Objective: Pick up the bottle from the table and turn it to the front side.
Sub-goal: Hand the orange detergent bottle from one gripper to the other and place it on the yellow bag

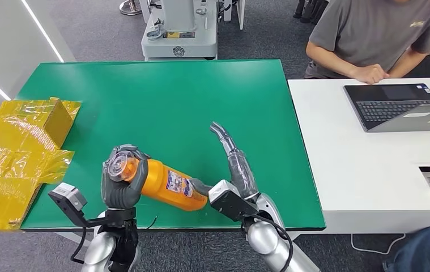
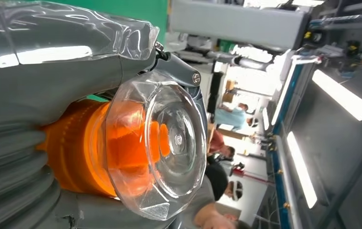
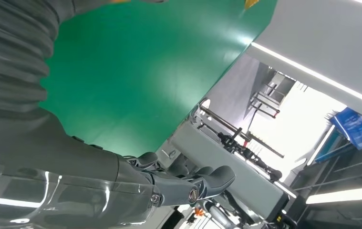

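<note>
Looking down from the head camera, we saw the green table (image 1: pixel 161 102) take up most of the view, with a white desk (image 1: pixel 365 170) butted against its 3 o'clock edge. A person (image 1: pixel 371 34) in a grey shirt sat behind that desk at 1 o'clock, one hand resting near an open laptop (image 1: pixel 399 106). A grey machine (image 1: pixel 179 28) stood beyond the table at 12 o'clock. Crumpled yellow wrapped packaging (image 1: pixel 20 153) lay over the table's 9 o'clock edge.

At the table's 6 o'clock edge we found the orange bottle (image 1: pixel 170 184) held nearly level, its clear cap toward 9 o'clock and its base toward 3 o'clock, the printed label (image 1: pixel 177 183) facing up toward the camera. Its cap end was lifted off the green surface; whether the base was clear of it too, we could not tell. Our left hand (image 1: pixel 120 180) wrapped its dark fingers around the neck and cap end, gripping it. In the left wrist view we saw the clear cap (image 2: pixel 157 148) end-on, the orange neck inside it and grey fingers curled close around. Our right hand (image 1: pixel 236 170) stood at the bottle's base, the thumb touching the base end while the fingers (image 1: pixel 224 136) stretched straight toward 12 o'clock, holding nothing. In the right wrist view those fingers (image 3: pixel 202 183) lay extended together above the green surface.
</note>
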